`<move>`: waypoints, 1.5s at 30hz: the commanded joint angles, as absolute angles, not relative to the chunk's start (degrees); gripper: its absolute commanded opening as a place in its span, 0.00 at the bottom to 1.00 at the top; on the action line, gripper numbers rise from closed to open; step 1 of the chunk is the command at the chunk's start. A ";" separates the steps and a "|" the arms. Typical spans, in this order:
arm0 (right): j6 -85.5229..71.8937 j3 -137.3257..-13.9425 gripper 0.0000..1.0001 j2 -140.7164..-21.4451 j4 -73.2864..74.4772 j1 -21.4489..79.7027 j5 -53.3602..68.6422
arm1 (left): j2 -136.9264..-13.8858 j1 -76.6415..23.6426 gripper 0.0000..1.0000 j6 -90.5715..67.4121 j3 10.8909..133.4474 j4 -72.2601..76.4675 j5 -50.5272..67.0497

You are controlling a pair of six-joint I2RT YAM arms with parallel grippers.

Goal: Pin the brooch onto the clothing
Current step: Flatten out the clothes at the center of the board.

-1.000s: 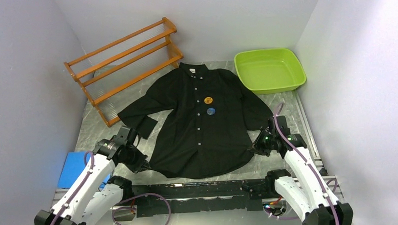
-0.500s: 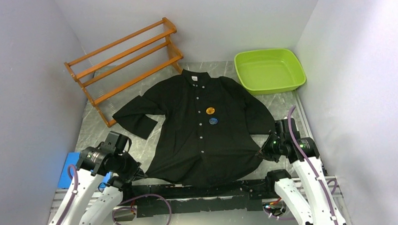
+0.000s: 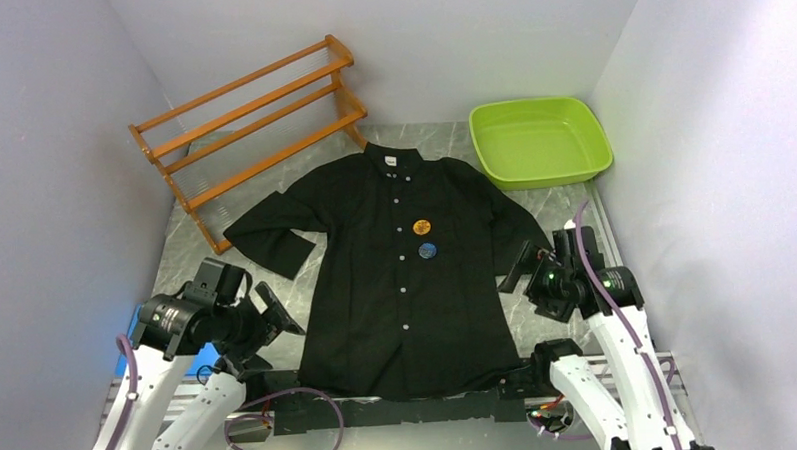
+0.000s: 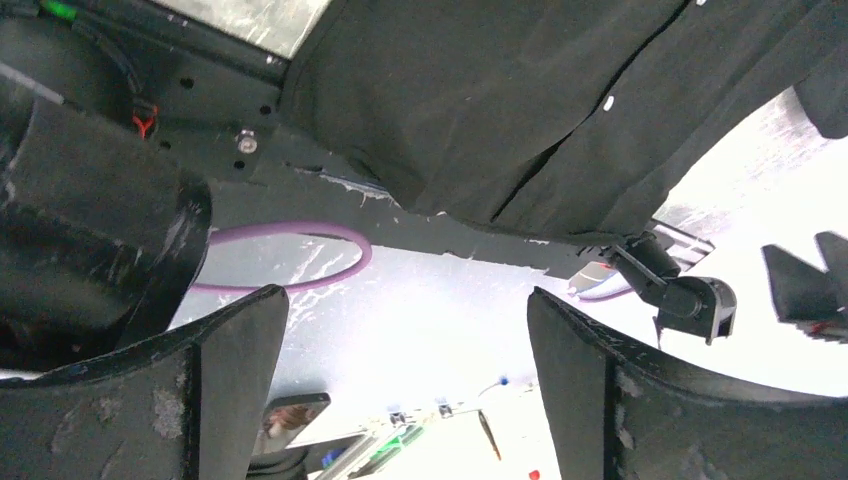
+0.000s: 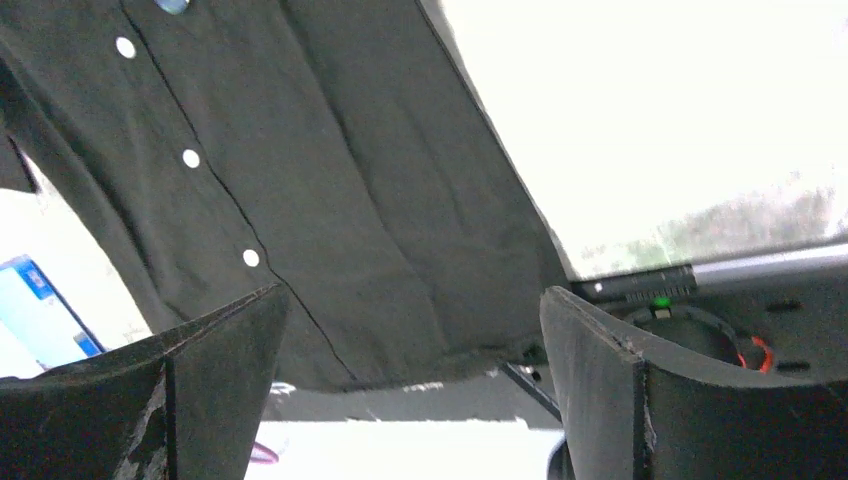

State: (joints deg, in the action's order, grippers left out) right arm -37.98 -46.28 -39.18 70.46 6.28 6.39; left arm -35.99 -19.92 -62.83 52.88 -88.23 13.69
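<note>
Top view shows the round orange brooch (image 3: 422,226) and blue brooch (image 3: 427,250) on the matte black shirt (image 3: 377,286). Beside its hem the left gripper (image 3: 282,311) and right gripper (image 3: 536,258) gape empty.

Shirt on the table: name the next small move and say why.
Probably reach the right gripper toward the blue brooch: the shirt lies flat, that gripper and the left gripper are open and empty, and the brooch lies right of the buttons.
</note>
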 commanded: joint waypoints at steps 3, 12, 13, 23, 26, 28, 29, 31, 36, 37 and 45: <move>-37.97 -42.90 0.98 -49.28 48.39 5.40 3.49 | -46.37 -19.95 0.94 -53.24 53.12 -72.38 14.09; -37.95 -35.44 0.86 -65.44 28.42 -7.77 5.31 | -70.60 -19.69 0.95 -42.47 57.60 -51.64 15.89; -37.56 -34.88 0.84 -67.01 26.80 -10.00 6.34 | -72.58 -19.69 0.95 -42.54 57.32 -49.75 16.39; -39.80 -36.92 0.03 -81.33 13.85 -16.88 9.12 | -80.30 -19.60 0.95 -46.05 53.63 -37.92 17.53; -38.68 -39.87 0.00 -78.49 17.51 -16.96 5.68 | -81.47 -19.60 0.95 -46.68 51.71 -37.49 15.91; -37.39 -42.59 0.00 -75.03 21.88 -16.92 1.23 | -82.97 -19.60 0.95 -47.19 50.46 -37.27 14.38; -36.69 -44.12 0.00 -73.15 23.72 -16.96 -1.58 | -83.96 -19.60 0.95 -47.39 49.98 -37.11 13.56; -35.54 -47.25 0.00 -69.87 26.84 -16.96 -7.79 | -86.13 -19.60 0.95 -47.69 48.87 -36.49 12.81; -34.69 -51.06 0.04 -66.99 31.18 -16.96 -20.50 | -90.05 -19.60 0.95 -48.06 47.34 -35.88 11.91; -33.52 -50.90 0.08 -66.37 30.22 -16.92 -21.36 | -89.78 -19.60 0.95 -48.02 47.28 -35.95 11.61; -32.53 -54.67 0.99 -68.18 30.47 -16.96 -22.65 | -81.80 -19.43 0.95 -42.93 52.29 -38.54 9.77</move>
